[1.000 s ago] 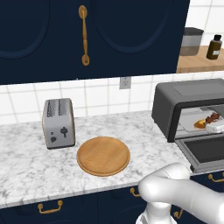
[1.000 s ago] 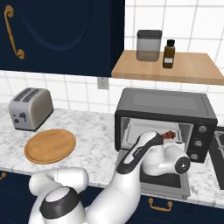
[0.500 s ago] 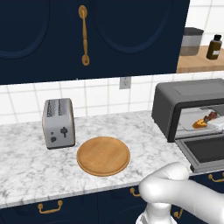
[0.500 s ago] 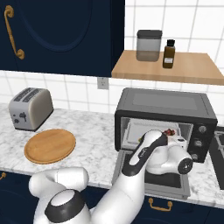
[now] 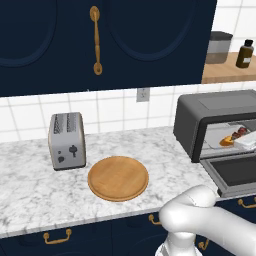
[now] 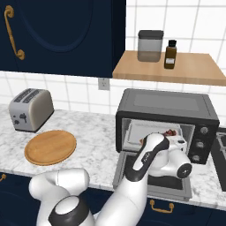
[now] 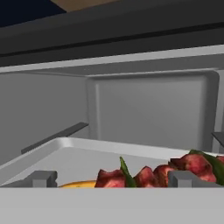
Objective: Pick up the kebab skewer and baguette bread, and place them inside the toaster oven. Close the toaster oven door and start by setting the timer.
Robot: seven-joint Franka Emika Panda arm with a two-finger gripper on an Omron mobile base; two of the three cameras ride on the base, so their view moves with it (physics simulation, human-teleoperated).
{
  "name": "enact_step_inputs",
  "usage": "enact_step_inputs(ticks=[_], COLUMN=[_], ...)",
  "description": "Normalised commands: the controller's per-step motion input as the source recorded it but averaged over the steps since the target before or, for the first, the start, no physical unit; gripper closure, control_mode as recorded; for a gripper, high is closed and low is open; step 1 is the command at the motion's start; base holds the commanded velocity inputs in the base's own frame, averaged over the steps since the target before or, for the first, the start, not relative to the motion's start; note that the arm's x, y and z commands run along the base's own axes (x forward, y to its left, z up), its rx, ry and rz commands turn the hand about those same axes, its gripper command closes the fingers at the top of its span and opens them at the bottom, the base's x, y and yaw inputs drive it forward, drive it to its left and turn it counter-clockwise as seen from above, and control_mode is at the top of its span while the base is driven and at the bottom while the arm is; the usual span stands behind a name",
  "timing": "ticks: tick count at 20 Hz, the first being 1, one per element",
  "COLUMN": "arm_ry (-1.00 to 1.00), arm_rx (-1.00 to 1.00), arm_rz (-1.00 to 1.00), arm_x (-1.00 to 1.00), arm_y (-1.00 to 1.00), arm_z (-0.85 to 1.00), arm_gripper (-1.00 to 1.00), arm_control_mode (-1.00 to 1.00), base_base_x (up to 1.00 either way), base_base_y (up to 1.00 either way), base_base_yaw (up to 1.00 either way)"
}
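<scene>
Hand view, gripper (image 7: 112, 179) wide open and empty, kebab skewer (image 7: 162, 173) between its fingertips, baguette bread (image 7: 78, 184) beside.

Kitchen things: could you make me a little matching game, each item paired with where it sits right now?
Items:
1. kebab skewer
2. silver toaster
3. brown bottle
4. round wooden board

Places:
a. on the wooden wall shelf
b. flat on the marble counter, in front of the toaster
c. on the tray inside the toaster oven
d. upright at the counter's back, by the tiled wall

Pairs: 1-c, 2-d, 3-a, 4-b
</scene>
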Motion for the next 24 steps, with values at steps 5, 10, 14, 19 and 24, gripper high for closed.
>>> enact_step_inputs(ticks=[5,10,14,19,24], arm_ry=[0.00,0.00,0.00,-0.07,-0.17], arm_rx=[0.00,0.00,0.00,0.00,0.00], arm_rz=[0.00,0.00,0.00,0.00,0.00], arm_x=[0.11,0.43,0.58,-0.17,-1.00], arm_y=[0.02,0.23,0.36,0.05,-0.54], arm_z=[0.00,0.00,0.00,0.00,0.02], arm_gripper=[-1.00,-1.00,-1.00,-1.00,-1.00], arm_control_mode=[-1.00,-1.00,-1.00,-1.00,-1.00], base_base_x=[0.00,0.00,0.00,0.00,0.00], base_base_y=[0.00,0.00,0.00,0.00,0.00], base_base_yaw=[0.00,0.00,0.00,0.00,0.00])
